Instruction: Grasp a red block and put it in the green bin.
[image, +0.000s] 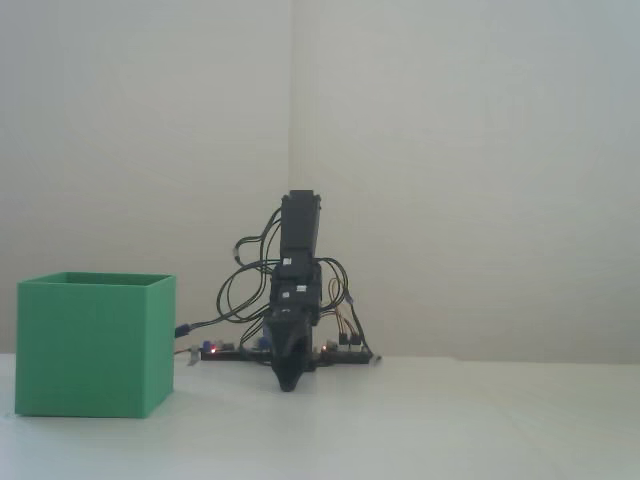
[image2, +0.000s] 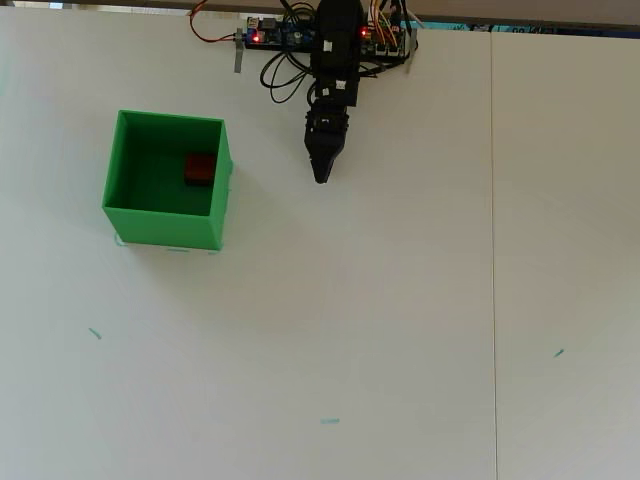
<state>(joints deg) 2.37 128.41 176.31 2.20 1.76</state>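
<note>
The block (image2: 199, 168) lies on the floor of the bin (image2: 217, 205), near its right wall in the overhead view, so the task looks finished. The step in hand, as I judge it, is only to bring the arm to rest. To do this well, the arm should fold slowly and stay on its own side, with no swing toward the bin.

The gripper (image2: 321, 176) is empty and points down to the table (image2: 400, 330), near the arm's base. Its jaws look pressed together into one narrow tip. In the fixed view the gripper (image: 288, 383) hangs just above the table or touches it; I cannot tell which.

The bin stands well apart from the gripper, with bare table between them. The table is free in front and to the right. Behind the base, cables (image2: 280, 72) and a circuit board (image2: 275, 35) lie close to the back edge, so there is little room there.
</note>
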